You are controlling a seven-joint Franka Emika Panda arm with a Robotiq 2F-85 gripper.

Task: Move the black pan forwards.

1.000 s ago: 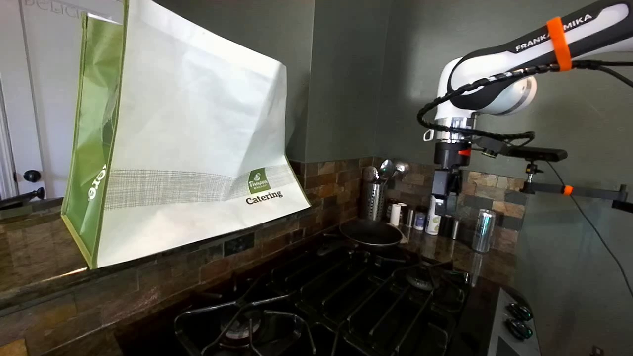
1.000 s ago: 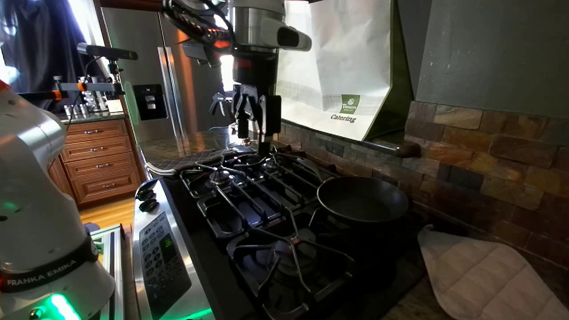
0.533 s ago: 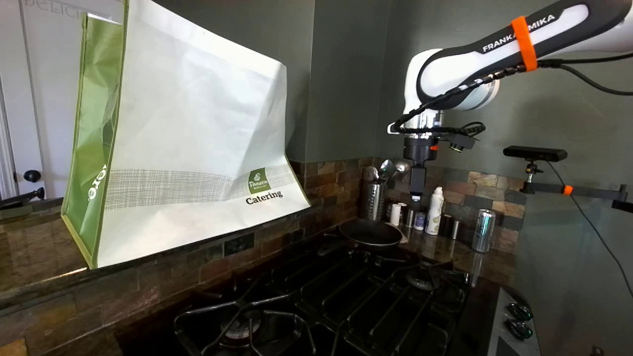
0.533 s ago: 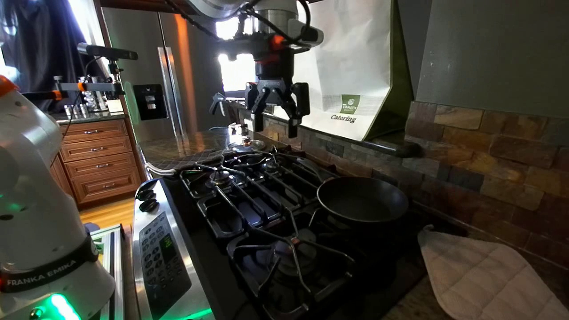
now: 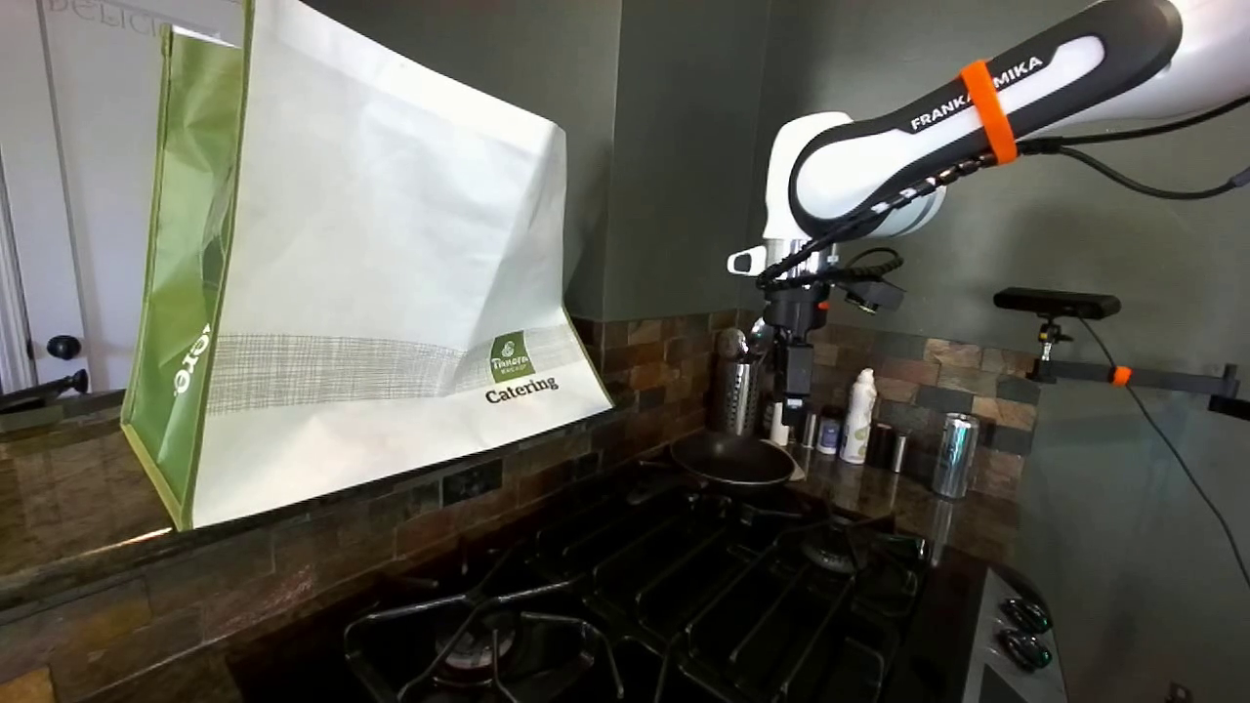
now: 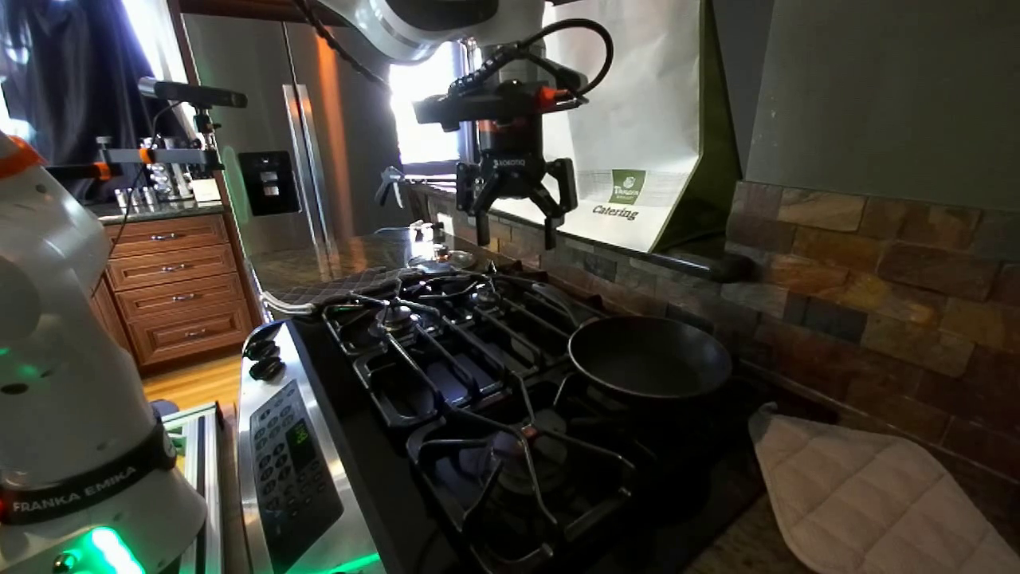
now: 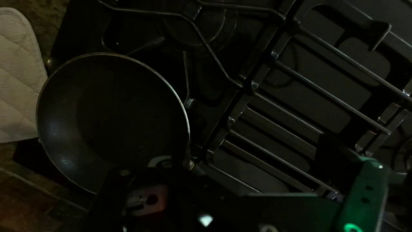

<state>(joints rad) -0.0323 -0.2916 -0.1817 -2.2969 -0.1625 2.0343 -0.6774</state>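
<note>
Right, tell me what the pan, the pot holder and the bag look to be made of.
Pan: dark metal, probably coated, with a dull black inside and a thin bright rim.
Pot holder: matte padded cloth, showing quilted seams.
Bag: stiff synthetic fabric or coated paper, smooth with a faint sheen; creases and green edging fit either.

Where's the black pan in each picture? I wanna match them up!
In an exterior view: the black pan is a little right of centre, below the middle.
In an exterior view: the black pan is right of centre, below the middle.
Wrist view: the black pan is in the left half, partly hidden low down.
Shared landmark: the black stove grates, in all three.
</note>
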